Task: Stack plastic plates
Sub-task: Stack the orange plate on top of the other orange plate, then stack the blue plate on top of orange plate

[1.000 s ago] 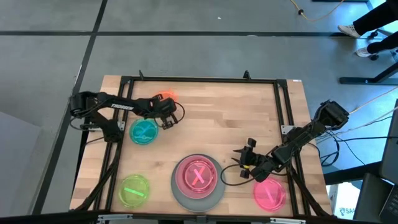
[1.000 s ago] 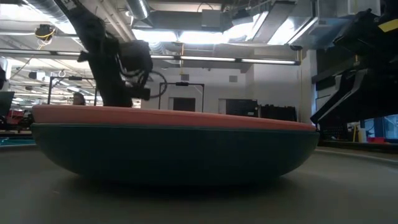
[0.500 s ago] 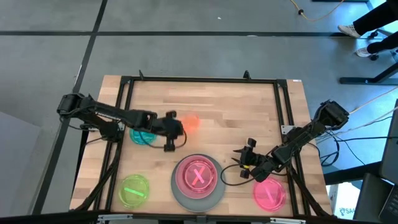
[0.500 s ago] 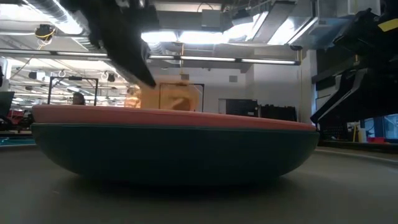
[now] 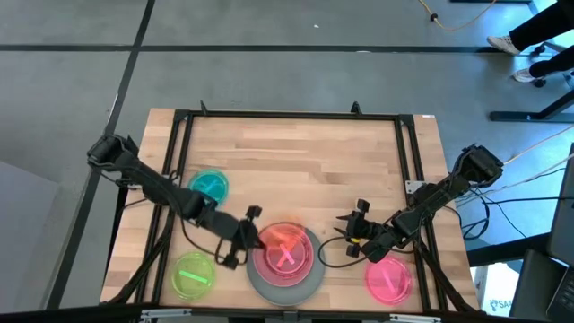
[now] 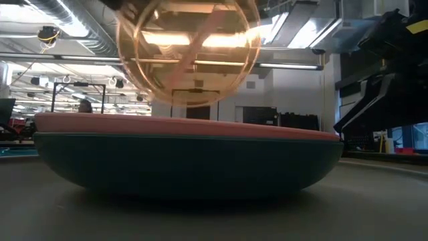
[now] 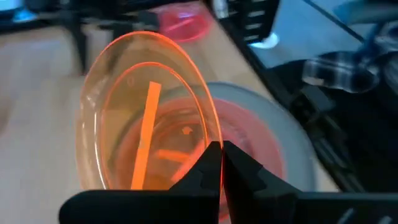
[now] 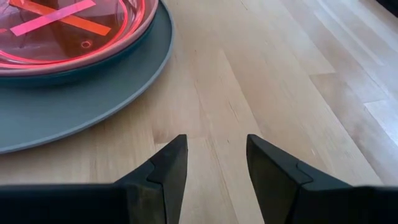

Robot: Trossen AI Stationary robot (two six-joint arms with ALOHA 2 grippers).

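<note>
A stack stands near the table's near edge: the large grey plate, the dark teal plate, the pale pink plate and a small hot-pink plate with crossed strips. My left gripper is shut on the small translucent orange plate, holding it above this stack. The orange plate faces the low camera almost face-on. My right gripper waits open just right of the stack, low over the wood. My left gripper pinches the orange plate's rim between its two fingers, one on the inner face and one on the outer. The fingers reach in from the table's left. The plate is lifted clear, tipped steeply up on edge over the stack.
A small teal plate lies at the left, a lime-green one at the near left corner, and a second hot-pink one at the near right. A black frame borders the table. Bare wood lies across the far half.
My left gripper has carried the orange plate from the far left part of the table toward the near edge and somewhat right, past the teal plate, until it hangs over the stack. The plate has risen into the low view and tipped up on edge.
</note>
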